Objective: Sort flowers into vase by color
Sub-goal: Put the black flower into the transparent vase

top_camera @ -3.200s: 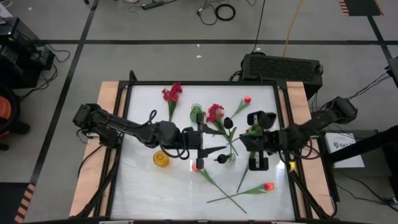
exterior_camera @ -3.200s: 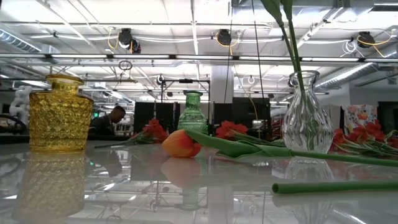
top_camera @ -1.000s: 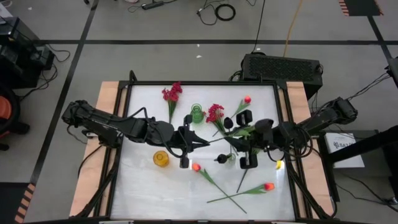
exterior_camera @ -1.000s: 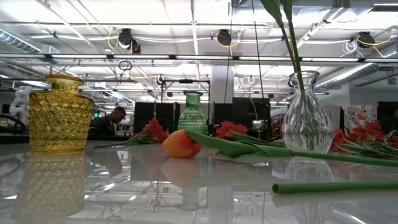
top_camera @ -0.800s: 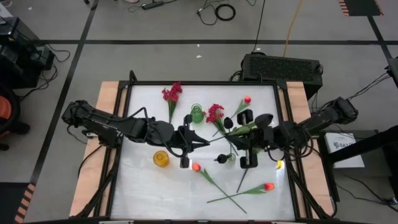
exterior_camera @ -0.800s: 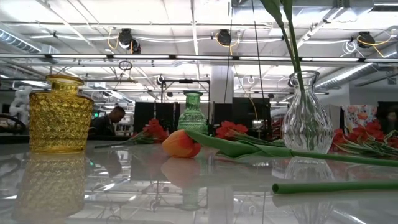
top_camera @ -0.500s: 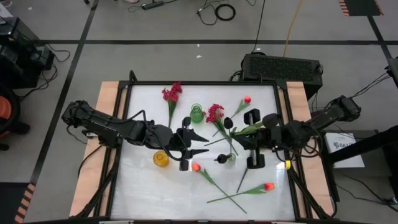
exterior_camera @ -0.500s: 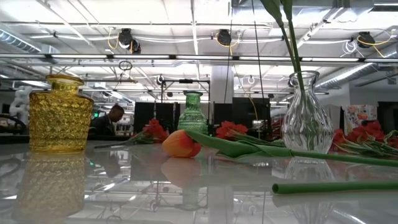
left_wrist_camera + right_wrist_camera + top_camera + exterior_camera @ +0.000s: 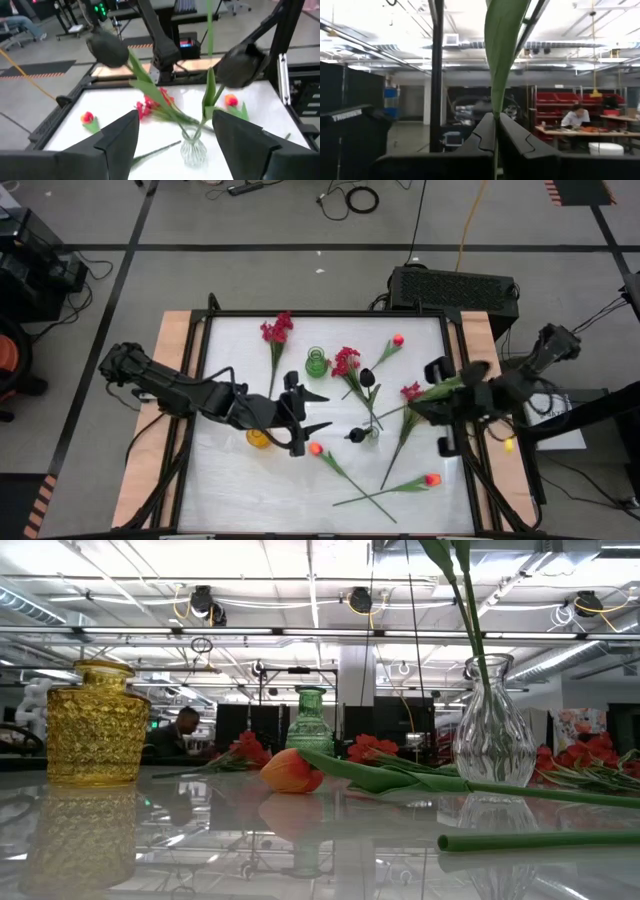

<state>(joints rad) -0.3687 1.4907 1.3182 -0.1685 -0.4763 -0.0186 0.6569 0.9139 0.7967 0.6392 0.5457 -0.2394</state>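
Now, high view: your left gripper (image 9: 318, 411) hangs spread wide and empty beside the yellow vase (image 9: 258, 438) | your right gripper (image 9: 436, 402) is clamped on a black tulip (image 9: 411, 391) lifted near the clear vase (image 9: 371, 432) | right wrist view: fingers (image 9: 482, 137) pinch a green leaf (image 9: 502, 45).

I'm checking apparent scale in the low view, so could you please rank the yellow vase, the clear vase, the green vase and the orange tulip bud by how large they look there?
1. yellow vase
2. clear vase, nearly as tall but narrower
3. green vase; it stands farther back, so its true size is uncertain
4. orange tulip bud
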